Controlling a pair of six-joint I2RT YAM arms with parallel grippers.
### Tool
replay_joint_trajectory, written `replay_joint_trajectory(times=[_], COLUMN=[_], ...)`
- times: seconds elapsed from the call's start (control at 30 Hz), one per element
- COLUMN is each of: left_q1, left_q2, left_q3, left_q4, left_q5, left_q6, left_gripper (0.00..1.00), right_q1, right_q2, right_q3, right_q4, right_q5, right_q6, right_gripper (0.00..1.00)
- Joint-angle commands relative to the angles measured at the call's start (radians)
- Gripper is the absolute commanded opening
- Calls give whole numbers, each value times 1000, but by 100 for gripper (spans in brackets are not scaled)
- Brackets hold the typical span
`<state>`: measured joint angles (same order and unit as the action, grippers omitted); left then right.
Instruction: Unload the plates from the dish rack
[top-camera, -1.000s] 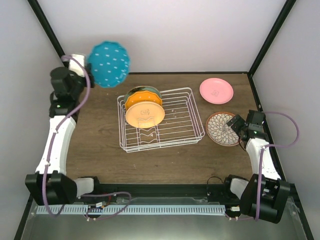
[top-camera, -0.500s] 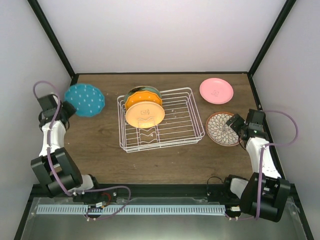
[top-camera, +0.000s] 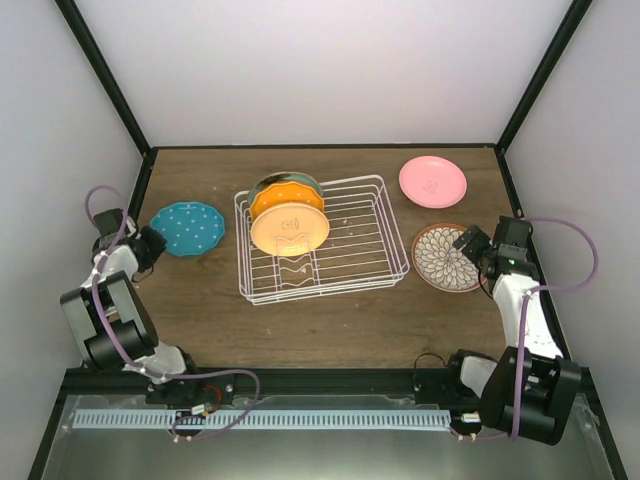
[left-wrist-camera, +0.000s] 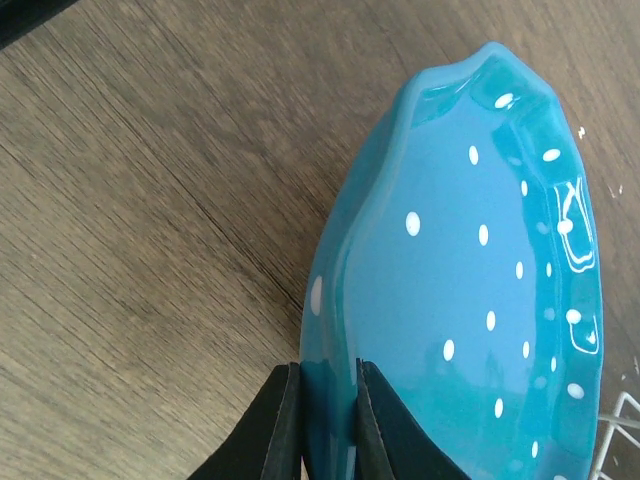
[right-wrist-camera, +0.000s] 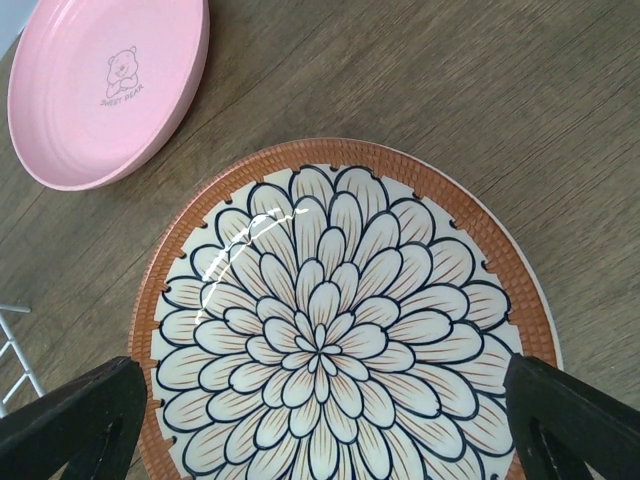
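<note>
halfway-ish: pink plate (top-camera: 433, 182) and floral plate (top-camera: 445, 257) out, left gripper (left-wrist-camera: 328, 420) pinching teal plate (top-camera: 188, 228), right gripper (right-wrist-camera: 320, 420) spread, three plates (top-camera: 288, 215) left in dish rack (top-camera: 350, 245).

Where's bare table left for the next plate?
Widest: the near strip of table between the dish rack and the near edge. Also the far-left corner behind the teal dotted plate. Crowded on the right: pink plate and floral plate fill the space beside the rack.
</note>
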<state>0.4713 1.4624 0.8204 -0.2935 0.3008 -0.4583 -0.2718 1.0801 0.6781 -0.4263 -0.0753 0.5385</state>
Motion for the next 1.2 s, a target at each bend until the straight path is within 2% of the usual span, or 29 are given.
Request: replay_joint_trajectory(times=[0.0, 0.17, 0.27, 0.3, 0.37, 0.47, 0.7, 0.83, 0.93, 1.03, 1.17], left_q1=[2, 1, 2, 1, 1, 1, 2, 9, -2, -56, -137], left_q2=[18, 63, 74, 79, 83, 92, 94, 63, 24, 3, 3], left_q3=[16, 15, 15, 14, 13, 1, -18, 84, 217, 370, 472], left_q4=[130, 146, 149, 147, 149, 156, 149, 146, 191, 216, 224], left_q5=[50, 36, 26, 17, 11, -2, -25, -35, 55, 137, 228], left_q6=[-61, -84, -91, -90, -84, -83, -72, -18, 21, 92, 158], left_gripper=[4, 11, 19, 28, 39, 49, 57, 59, 64, 69, 77], right_q1=[-6, -5, -6, -5, -5, -6, -5, -6, -6, -6, 47], right_q2=[-23, -26, -28, -29, -30, -24, -16, -14, -12, -2, 62], right_q3=[46, 44, 44, 40, 37, 34, 36, 43, 43, 61, 171], right_q4=[-12, -13, -14, -13, -11, -9, -3, -4, 30, 125, 258], right_q5=[25, 29, 32, 35, 36, 32, 23, 20, -16, -118, -258], right_q6=[0, 3, 5, 6, 8, 11, 9, -8, -32, -70, -145], right_gripper=[100, 100, 100, 100, 100, 100, 100, 100, 100, 97, 95])
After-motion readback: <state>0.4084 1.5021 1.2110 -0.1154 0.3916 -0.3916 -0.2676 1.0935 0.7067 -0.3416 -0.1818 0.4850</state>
